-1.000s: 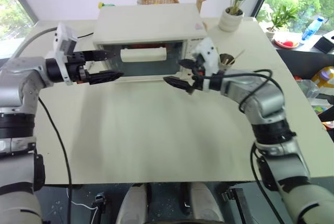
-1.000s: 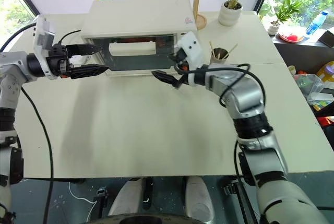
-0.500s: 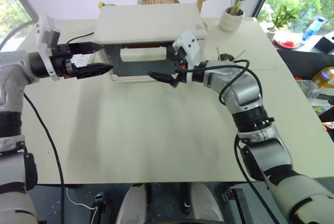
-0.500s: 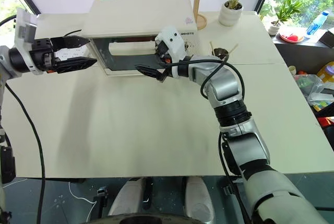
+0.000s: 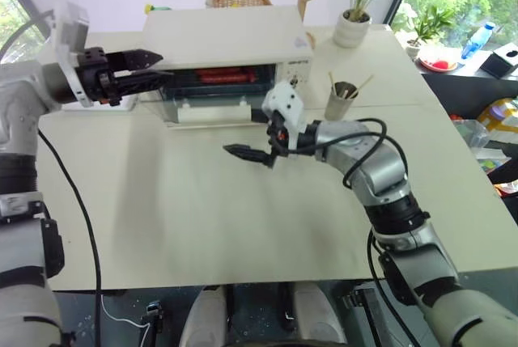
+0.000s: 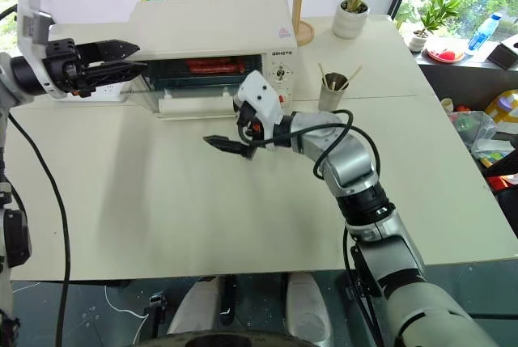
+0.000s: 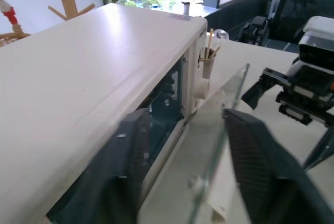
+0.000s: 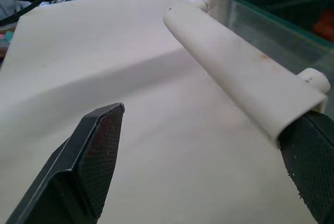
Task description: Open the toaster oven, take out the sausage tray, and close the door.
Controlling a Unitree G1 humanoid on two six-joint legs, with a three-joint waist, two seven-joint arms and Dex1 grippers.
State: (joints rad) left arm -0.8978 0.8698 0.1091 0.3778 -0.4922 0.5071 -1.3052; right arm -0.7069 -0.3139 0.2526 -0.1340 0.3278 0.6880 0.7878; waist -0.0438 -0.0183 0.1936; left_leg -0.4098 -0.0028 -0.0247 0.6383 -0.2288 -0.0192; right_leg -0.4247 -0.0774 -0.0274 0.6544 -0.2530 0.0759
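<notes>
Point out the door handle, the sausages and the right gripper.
door handle (image 5: 215,112): left eye view, middle of the white bar.
sausages (image 6: 212,64): right eye view, red links inside the oven.
right gripper (image 6: 232,133): right eye view, midway between its fingertips.

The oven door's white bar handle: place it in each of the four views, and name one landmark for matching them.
Left eye view: bar handle at the lowered door's front edge, below the sausages.
Right eye view: handle left of the right claw.
Left wrist view: not clearly told; the glass door stands edge-on.
Right wrist view: handle runs diagonally beside the glass.
Shared landmark: the glass door.
</notes>
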